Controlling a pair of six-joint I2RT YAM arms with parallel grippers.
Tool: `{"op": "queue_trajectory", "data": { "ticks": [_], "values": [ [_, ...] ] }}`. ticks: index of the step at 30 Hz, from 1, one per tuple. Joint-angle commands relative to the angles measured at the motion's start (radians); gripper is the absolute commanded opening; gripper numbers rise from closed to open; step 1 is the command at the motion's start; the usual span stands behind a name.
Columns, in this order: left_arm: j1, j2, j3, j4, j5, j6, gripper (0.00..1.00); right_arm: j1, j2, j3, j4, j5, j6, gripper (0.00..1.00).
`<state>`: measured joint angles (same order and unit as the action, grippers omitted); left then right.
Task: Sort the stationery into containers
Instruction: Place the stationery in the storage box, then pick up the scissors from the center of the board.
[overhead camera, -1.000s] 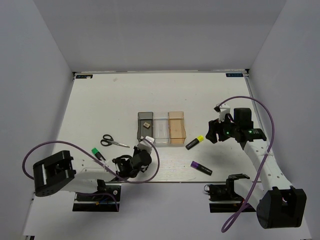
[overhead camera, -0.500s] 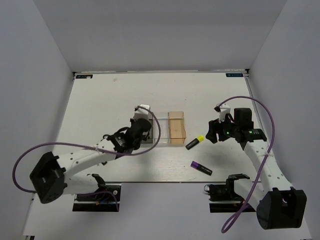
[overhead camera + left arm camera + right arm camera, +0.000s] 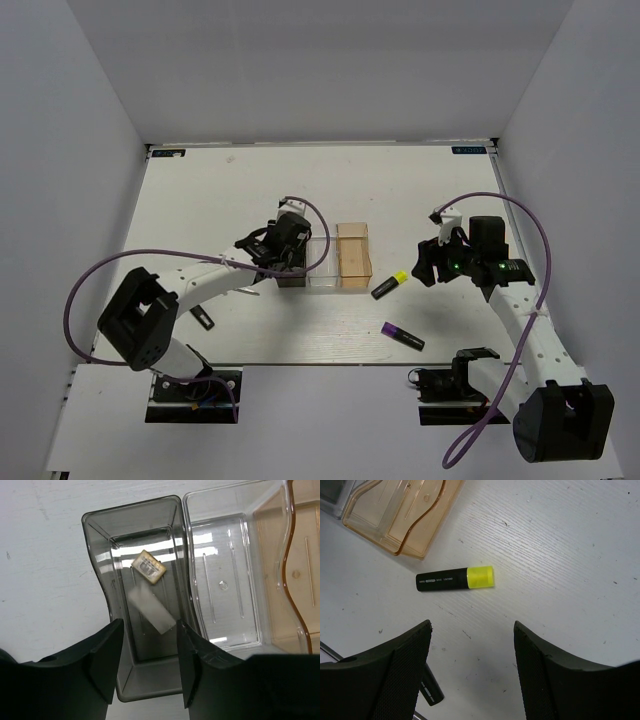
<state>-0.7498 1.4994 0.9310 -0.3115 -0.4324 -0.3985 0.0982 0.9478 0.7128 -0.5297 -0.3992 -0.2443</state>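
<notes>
My left gripper (image 3: 285,247) (image 3: 150,630) hovers open over the smoky grey bin (image 3: 100,555). In that bin lie a beige eraser block (image 3: 149,566) and a second pale eraser (image 3: 151,611), blurred, just below my open jaws. The clear bin (image 3: 322,262) (image 3: 225,580) and the amber bin (image 3: 353,252) (image 3: 395,510) hold nothing. My right gripper (image 3: 428,262) (image 3: 472,630) is open and empty above the table. The yellow-ended marker (image 3: 390,284) (image 3: 455,578) lies just beyond it. The purple-ended marker (image 3: 403,336) lies nearer the front.
A green-ended marker (image 3: 200,316) lies at the front left, partly under my left arm. The scissors are partly hidden by that arm. A black marker body (image 3: 432,690) shows beside my right gripper's left finger. The table's front edge (image 3: 320,364) is close.
My left gripper has carried an eraser from the front of the table back over the grey bin and opened; the eraser is now in the bin. The right arm has not moved.
</notes>
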Motion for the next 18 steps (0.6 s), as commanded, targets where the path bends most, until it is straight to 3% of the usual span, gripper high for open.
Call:
{"op": "queue_trajectory", "data": {
  "ticks": [1,5,6,8,9,10,12,14,18],
  "values": [
    [0.006,-0.027,0.045,-0.018,0.018,0.001,0.58,-0.002,-0.017,0.047,-0.006,-0.01,-0.007,0.69],
    [0.017,-0.082,0.037,-0.032,0.017,0.012,0.58,-0.002,-0.02,0.047,-0.006,-0.012,-0.009,0.71],
    [0.03,-0.093,0.042,-0.049,0.015,0.021,0.35,-0.002,-0.023,0.048,-0.007,-0.01,-0.009,0.71],
    [0.047,-0.125,0.043,-0.089,0.006,0.02,0.0,-0.002,-0.021,0.048,-0.009,-0.01,-0.009,0.67],
    [0.099,-0.139,0.029,-0.11,0.003,0.012,0.0,-0.003,-0.023,0.048,-0.012,-0.015,-0.01,0.61],
    [0.125,-0.171,0.019,-0.148,0.012,-0.003,0.0,-0.002,-0.024,0.048,-0.012,-0.018,-0.009,0.42],
    [0.226,-0.194,-0.041,-0.181,0.056,-0.054,0.0,-0.002,-0.032,0.048,-0.007,-0.02,-0.009,0.28],
    [0.373,-0.231,-0.082,-0.231,0.106,-0.121,0.0,-0.002,-0.03,0.043,-0.006,-0.023,-0.009,0.26],
    [0.547,-0.242,-0.141,-0.31,0.167,-0.345,0.05,0.001,-0.029,0.043,-0.006,-0.021,-0.009,0.33]
  ]
}}
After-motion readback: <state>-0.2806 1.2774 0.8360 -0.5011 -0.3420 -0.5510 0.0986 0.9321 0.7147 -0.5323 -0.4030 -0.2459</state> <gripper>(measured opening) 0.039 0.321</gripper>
